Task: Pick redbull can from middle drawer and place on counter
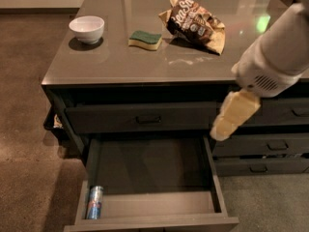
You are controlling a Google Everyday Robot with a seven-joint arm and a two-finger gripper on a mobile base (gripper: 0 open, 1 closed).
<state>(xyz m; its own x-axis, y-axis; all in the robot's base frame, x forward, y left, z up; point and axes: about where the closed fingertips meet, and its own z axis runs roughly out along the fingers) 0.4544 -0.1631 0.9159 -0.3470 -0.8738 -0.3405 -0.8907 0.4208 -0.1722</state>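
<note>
Glossy counter (120, 57); matt cream jaws above matt drawer (149, 170).

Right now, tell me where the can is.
The can lies in the front-left corner of the drawer, lower left in view; the gripper hangs over its right edge.

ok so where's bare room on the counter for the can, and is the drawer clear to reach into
Bare: the counter strip along its front edge, in front of the bowl and sponge. Crowded around the chip bag at right. The middle drawer floor is bare except the redbull can in its front left corner; the gripper hangs over its right rear corner.
</note>
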